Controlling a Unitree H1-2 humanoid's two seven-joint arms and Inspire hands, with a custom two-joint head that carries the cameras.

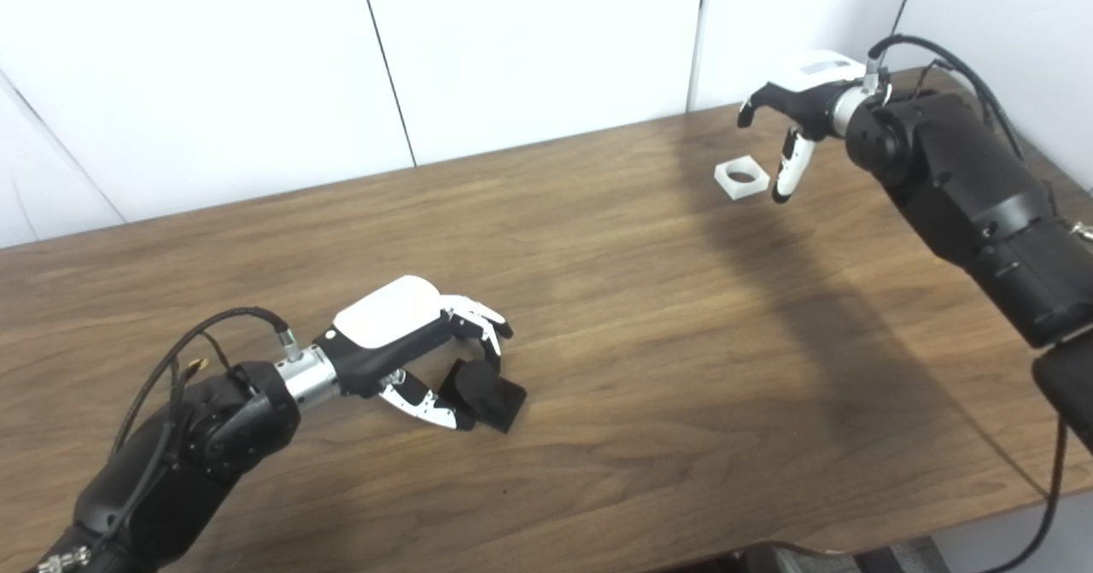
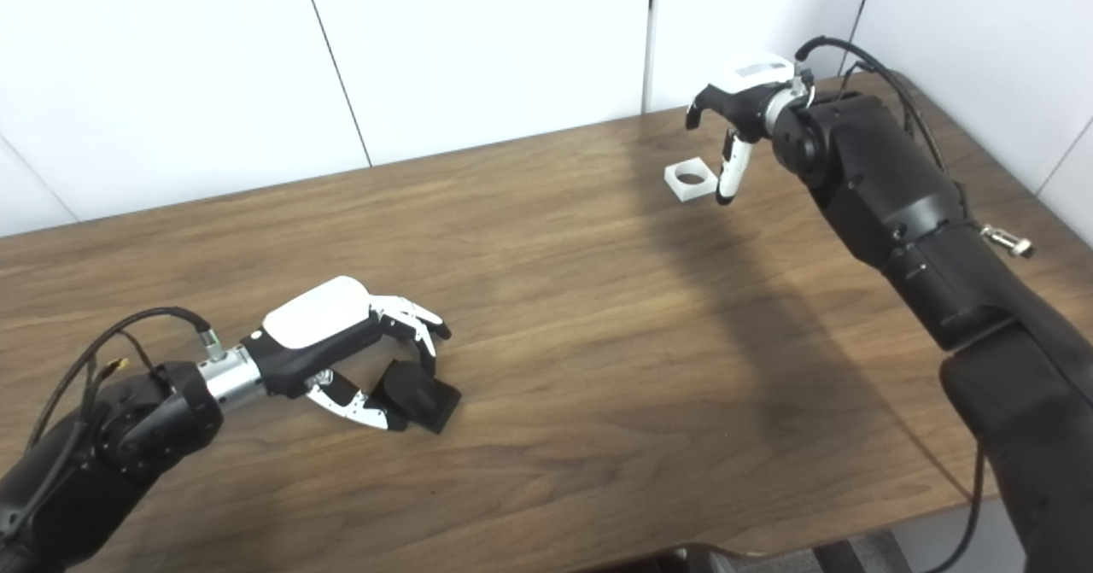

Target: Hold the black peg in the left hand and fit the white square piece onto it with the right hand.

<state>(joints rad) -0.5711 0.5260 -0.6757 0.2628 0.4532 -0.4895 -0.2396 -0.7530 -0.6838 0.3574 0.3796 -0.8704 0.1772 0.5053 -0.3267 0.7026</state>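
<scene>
I see my left hand (image 1: pixel 410 342) low over the wooden table (image 1: pixel 598 317) near its front left, fingers (image 1: pixel 478 317) curled down over the far side of the black peg (image 1: pixel 482 394) and the thumb against its near side; the peg's square base rests on the tabletop, so the hand is closed around it but has not raised it. My right hand (image 1: pixel 798 108) is at the far right of the table, spread and holding nothing, its fingers arched above the white square piece (image 1: pixel 742 178) and its thumb hanging just beside the piece's right edge. I cannot tell whether the thumb touches it. The piece lies flat on the wood, its round hole facing up, well apart from the peg.
</scene>
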